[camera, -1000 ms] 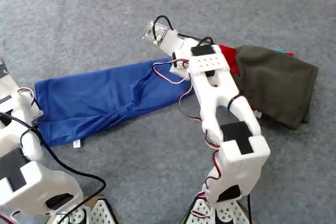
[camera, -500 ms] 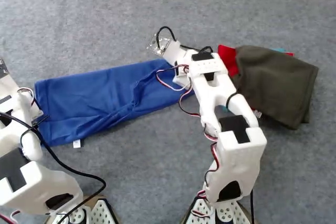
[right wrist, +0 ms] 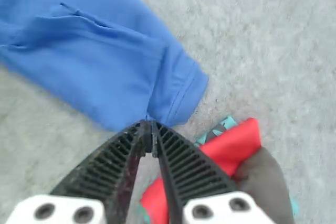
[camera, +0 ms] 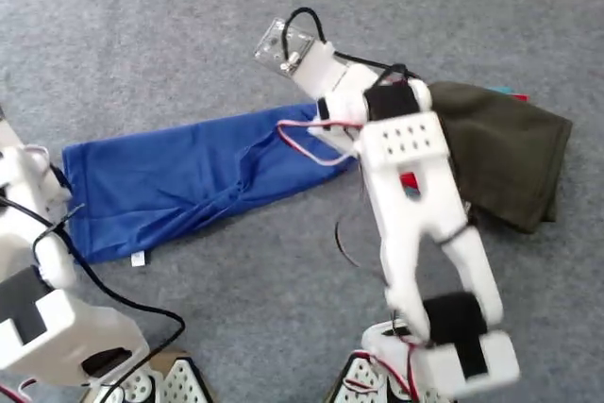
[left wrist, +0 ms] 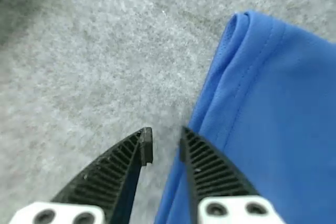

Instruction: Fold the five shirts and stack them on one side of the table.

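Note:
A blue shirt (camera: 189, 181), folded into a long strip, lies across the middle of the grey table. My right gripper (right wrist: 150, 129) is shut, holding nothing, raised above the edge of that blue shirt's right end. My left gripper (left wrist: 165, 145) is open by a narrow gap at the blue shirt's (left wrist: 273, 103) left edge, one finger over the hem and the other over bare table. At the right sits a stack of folded shirts with an olive shirt (camera: 500, 148) on top and a red shirt (right wrist: 220, 156) under it.
The right arm (camera: 415, 195) hangs over the table between the blue shirt and the stack. The left arm (camera: 28, 195) stands at the left edge. Both arm bases and loose cables (camera: 123, 304) sit along the front edge. Bare grey table (camera: 142, 54) stretches behind the shirt.
The right arm raised its gripper from the blue shirt's right end and swung its upper links over the stack. The left arm shifted slightly at the shirt's left edge.

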